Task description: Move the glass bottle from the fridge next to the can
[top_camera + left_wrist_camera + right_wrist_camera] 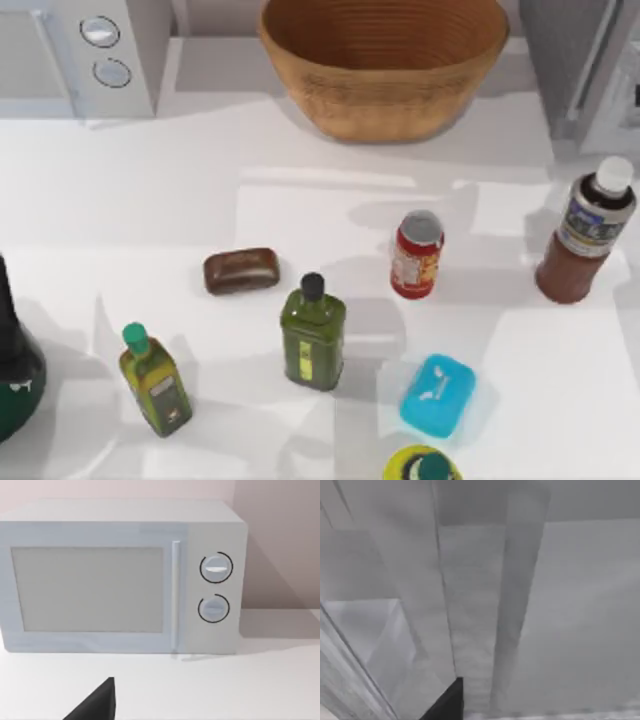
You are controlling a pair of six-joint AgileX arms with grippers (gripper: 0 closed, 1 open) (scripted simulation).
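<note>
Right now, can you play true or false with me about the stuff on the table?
1. The glass bottle stands on the table, outside the fridge. True.
2. The can is lying on its side. False: it stands upright, silver top up.
3. The glass bottle touches the can. False: bare table lies between them; the bottle is nearer the table's right edge.
4. A woven basket sits at the back of the table. True.
5. The green square bottle has a white cap. False: its cap is black.
6. The grey appliance with two round knobs has its door shut. True.
</note>
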